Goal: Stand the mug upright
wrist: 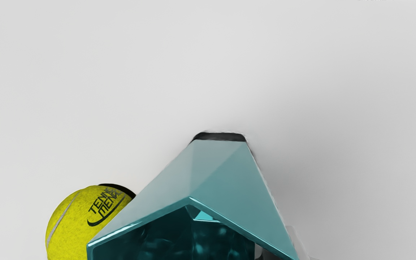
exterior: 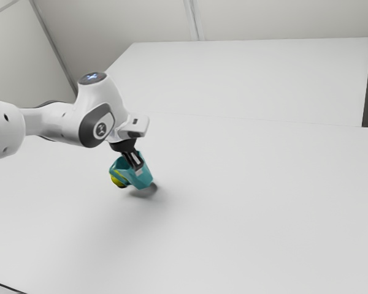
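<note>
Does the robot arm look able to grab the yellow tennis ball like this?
Probably not, as things stand. The gripper is at the tilted teal mug, and in the wrist view that mug covers part of the ball, so it's likely in the way.

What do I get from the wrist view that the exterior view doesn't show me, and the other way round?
From the wrist view: dark lettering and a pale seam on the tennis ball, and a close look at the glossy inner walls of the teal mug.

From the exterior view: the white robot arm, the gripper down at the mug, and the wall behind the table.

In both: the faceted mug, tipped from upright, with the ball beside it, and the pale tabletop.
</note>
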Tool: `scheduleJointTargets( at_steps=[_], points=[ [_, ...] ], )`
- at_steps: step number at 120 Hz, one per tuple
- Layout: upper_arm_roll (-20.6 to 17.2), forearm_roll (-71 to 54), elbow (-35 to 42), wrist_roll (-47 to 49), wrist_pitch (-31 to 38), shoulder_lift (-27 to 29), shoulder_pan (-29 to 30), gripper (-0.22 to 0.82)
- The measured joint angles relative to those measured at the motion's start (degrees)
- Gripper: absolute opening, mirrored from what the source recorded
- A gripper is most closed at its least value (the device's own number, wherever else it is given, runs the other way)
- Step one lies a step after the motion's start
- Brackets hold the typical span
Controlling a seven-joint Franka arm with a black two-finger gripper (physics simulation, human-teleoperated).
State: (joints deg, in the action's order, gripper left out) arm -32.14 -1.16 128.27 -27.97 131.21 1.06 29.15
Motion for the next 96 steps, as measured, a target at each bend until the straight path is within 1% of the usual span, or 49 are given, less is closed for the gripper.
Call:
scheduleJointTargets(
  at_steps=[22,64,68,71,88,96],
  points=[
    [-0.21,-0.71,0.46,5.44,1.28,-0.30,0.57,-0.18],
    [-0.18,-2.06,0.80,12.59,2.13,-2.40,-1.31,-0.18],
    [-0.17,-2.08,0.79,13.07,2.16,-2.48,-1.50,-0.17],
    [-0.17,-2.04,0.80,13.38,2.16,-2.52,-1.63,-0.13],
    [-0.20,-1.83,0.78,14.81,2.14,-2.62,-2.14,0.18],
    [-0.20,-1.79,0.78,15.38,2.14,-2.63,-2.21,0.30]
  ],
)
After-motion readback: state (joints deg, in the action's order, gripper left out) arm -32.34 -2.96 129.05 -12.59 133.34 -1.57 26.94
